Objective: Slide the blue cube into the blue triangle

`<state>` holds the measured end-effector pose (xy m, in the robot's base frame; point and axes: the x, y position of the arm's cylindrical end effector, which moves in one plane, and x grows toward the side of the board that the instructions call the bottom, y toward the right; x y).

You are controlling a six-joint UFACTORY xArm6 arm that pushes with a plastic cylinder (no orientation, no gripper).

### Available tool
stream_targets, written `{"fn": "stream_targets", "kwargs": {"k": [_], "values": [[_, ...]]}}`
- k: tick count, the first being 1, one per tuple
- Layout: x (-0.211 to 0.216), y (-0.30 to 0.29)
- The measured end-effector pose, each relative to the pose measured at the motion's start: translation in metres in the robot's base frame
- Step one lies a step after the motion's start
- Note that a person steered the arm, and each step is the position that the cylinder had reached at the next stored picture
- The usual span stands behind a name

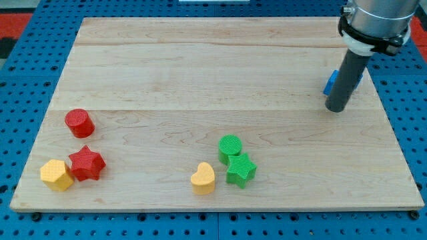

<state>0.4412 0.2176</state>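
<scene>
My tip (pixel 335 108) rests on the wooden board (pixel 200 73) at the view's right, below the arm's grey wrist. A blue block (pixel 331 83) peeks out from behind the rod, touching or very near it; most of it is hidden, so I cannot tell whether it is the cube or the triangle. A second blue block shows at the rod's right.
At the view's lower left sit a red cylinder (pixel 79 123), a red star (pixel 87 163) and a yellow block (pixel 56 175). At the lower middle sit a green cylinder (pixel 230 147), a green star (pixel 241 170) and a yellow heart (pixel 203 179).
</scene>
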Motion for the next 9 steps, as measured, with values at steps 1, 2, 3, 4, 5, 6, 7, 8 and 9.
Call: {"fn": "stream_targets", "kwargs": {"k": [1, 2, 3, 4, 5, 6, 7, 8, 9], "values": [[-0.034, 0.073], [-0.036, 0.084], [-0.046, 0.067], [-0.057, 0.051], [-0.059, 0.049], [-0.059, 0.049], [-0.059, 0.047], [-0.060, 0.047], [-0.061, 0.047]]}}
